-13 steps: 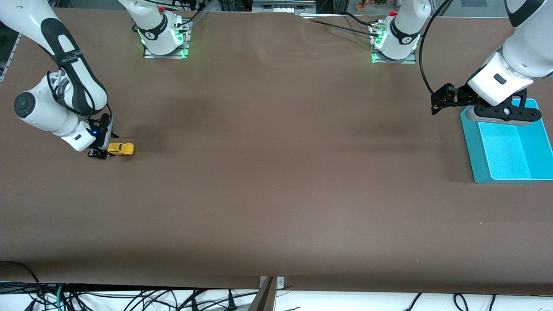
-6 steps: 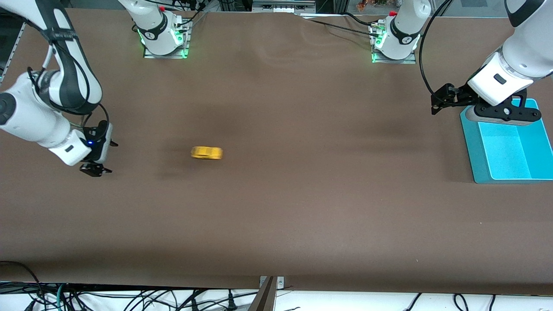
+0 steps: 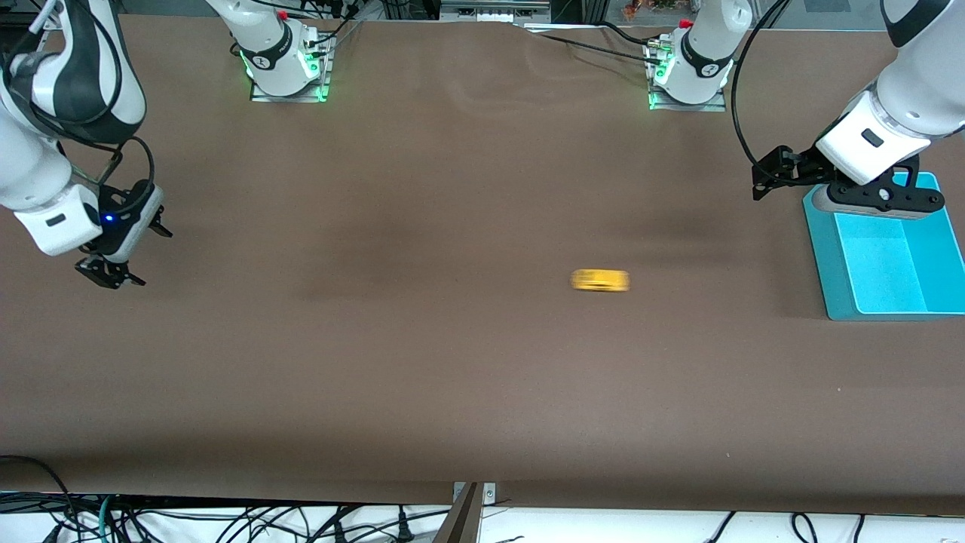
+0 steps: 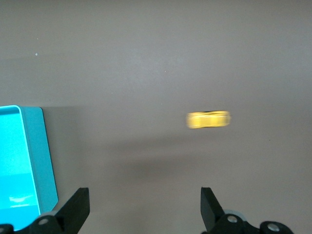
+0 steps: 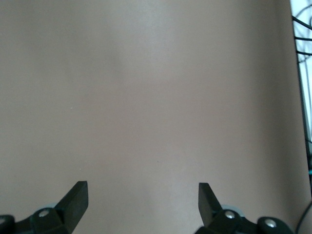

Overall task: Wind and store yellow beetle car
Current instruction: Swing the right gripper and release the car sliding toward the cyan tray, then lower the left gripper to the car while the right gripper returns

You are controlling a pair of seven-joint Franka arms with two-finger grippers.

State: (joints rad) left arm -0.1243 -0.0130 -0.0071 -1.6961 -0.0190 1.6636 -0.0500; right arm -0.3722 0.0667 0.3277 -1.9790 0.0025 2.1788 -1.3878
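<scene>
The yellow beetle car [image 3: 600,280] [image 4: 208,119] sits on the brown table [image 3: 452,362], blurred, toward the left arm's end and well apart from the turquoise bin [image 3: 889,256] [image 4: 29,161]. No lettering is legible on it. The left gripper [image 3: 769,181] [image 4: 144,214] hangs beside the bin, fingers wide and empty. The right gripper [image 3: 109,273] [image 5: 141,204] is over bare table at its own end, also spread wide, empty.

A wide brown table [image 3: 452,362] fills the room's view; tangled black cables [image 3: 226,520] run below its near edge.
</scene>
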